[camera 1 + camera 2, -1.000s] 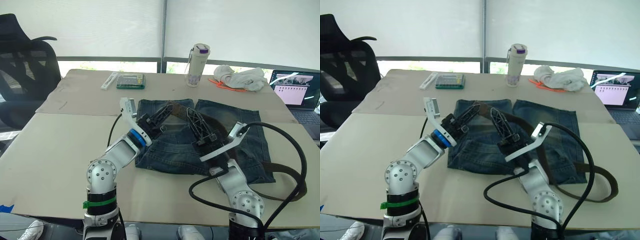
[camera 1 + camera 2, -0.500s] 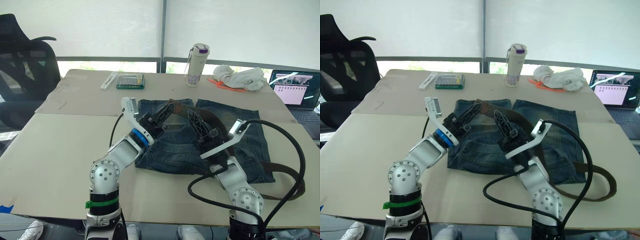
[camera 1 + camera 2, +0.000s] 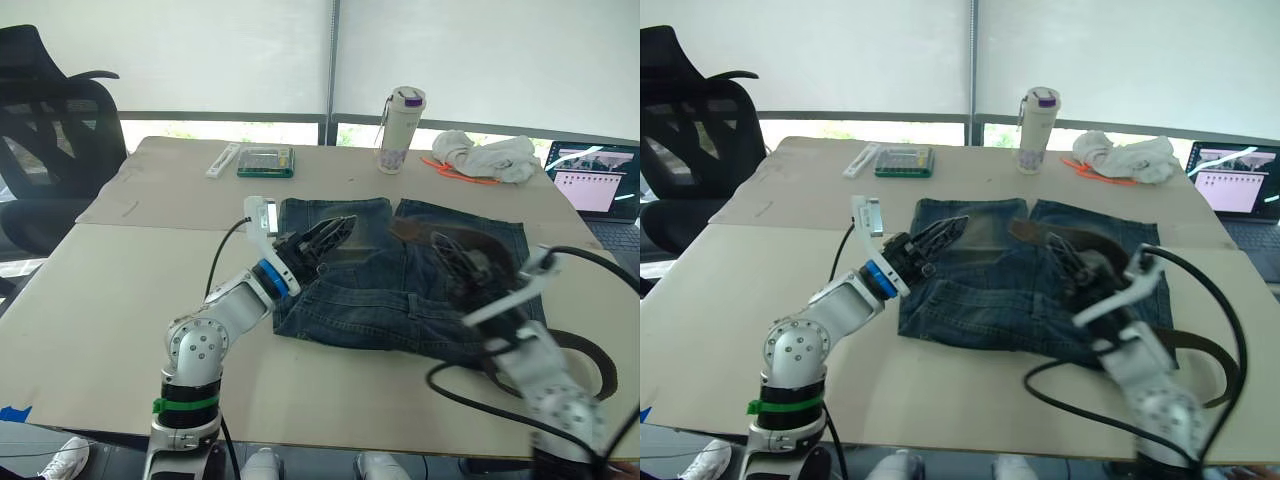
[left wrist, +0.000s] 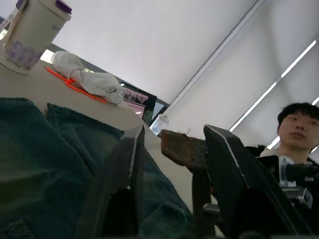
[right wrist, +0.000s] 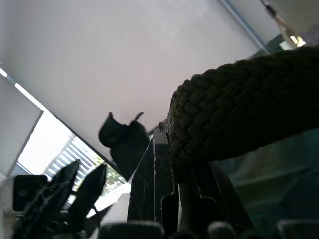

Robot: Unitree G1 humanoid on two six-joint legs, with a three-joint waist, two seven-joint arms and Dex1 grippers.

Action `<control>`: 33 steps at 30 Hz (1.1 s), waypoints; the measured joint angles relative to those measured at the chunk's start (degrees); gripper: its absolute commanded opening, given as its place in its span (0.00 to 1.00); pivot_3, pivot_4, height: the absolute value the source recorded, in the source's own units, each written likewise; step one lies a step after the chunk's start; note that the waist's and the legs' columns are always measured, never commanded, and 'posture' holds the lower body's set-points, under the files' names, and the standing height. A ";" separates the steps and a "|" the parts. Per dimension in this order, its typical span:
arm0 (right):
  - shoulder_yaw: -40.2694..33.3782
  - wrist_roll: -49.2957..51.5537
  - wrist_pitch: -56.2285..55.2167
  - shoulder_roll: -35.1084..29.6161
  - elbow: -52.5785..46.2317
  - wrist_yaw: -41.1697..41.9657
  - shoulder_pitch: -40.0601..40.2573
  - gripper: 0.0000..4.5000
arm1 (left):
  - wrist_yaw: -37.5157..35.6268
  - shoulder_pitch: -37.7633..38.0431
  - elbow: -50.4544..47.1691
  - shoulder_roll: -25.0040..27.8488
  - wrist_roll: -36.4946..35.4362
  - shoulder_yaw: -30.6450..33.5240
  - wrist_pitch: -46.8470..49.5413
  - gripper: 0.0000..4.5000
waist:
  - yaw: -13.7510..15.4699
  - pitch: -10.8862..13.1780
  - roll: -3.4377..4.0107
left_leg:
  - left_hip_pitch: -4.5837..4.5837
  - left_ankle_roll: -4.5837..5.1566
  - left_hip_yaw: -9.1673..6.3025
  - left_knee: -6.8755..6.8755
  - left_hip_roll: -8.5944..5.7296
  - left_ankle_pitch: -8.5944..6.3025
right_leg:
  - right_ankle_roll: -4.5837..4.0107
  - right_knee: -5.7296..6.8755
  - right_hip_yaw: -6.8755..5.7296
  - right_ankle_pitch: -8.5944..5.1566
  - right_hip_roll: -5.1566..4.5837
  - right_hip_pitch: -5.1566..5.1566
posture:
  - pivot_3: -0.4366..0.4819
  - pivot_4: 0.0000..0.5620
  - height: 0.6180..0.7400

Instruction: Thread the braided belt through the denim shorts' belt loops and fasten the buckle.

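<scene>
The denim shorts (image 3: 390, 295) lie flat in the middle of the table. The braided belt (image 3: 1035, 232) crosses their waistband and loops off the right leg toward the table edge (image 3: 590, 352). My right gripper (image 3: 455, 252) hovers over the right leg, shut on the belt (image 5: 239, 117) near its free end. My left gripper (image 3: 338, 228) is held over the left leg, open, with the belt end (image 4: 180, 148) beyond its fingers (image 4: 127, 164) and not touching them. The belt loops are too small to make out and the buckle is hidden.
A bottle (image 3: 397, 130), a white cloth bundle (image 3: 490, 155) and a green box (image 3: 266, 161) sit at the table's back. A laptop (image 3: 590, 190) is at the right edge, an office chair (image 3: 50, 130) at the left. A person (image 4: 299, 129) faces the table.
My left gripper opened and let go of the belt. My right gripper shut on the belt and swung to the right, drawing the belt end toward the right leg.
</scene>
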 measured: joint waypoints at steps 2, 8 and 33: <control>-4.36 0.40 2.58 -7.34 4.02 3.23 2.73 0.00 | -6.21 0.07 0.07 5.37 5.85 -3.30 -2.62 0.83 | -0.06 0.01 0.01 | 0.02 0.00 0.03 -0.02 0.00 0.00 | -0.02 -0.01 0.02 0.00 0.01 0.01 | 0.48 0.27 0.98; -11.19 -2.48 7.74 -20.17 14.34 12.17 6.04 0.00 | -22.23 0.05 0.45 13.42 16.69 -10.11 -10.18 1.00 | -0.48 0.00 0.04 | 0.14 0.01 0.13 -0.05 0.10 0.00 | -0.06 0.01 0.12 -0.04 0.08 0.03 | 0.48 0.27 0.98; -6.82 -23.82 15.51 -28.16 36.13 24.32 -2.56 0.00 | -38.24 -1.72 -2.54 18.72 19.16 -9.33 -11.03 1.00 | -0.23 0.02 0.06 | 0.10 0.01 0.15 -0.02 0.06 0.00 | 0.04 -0.01 0.13 -0.05 0.03 0.04 | 0.48 0.27 0.98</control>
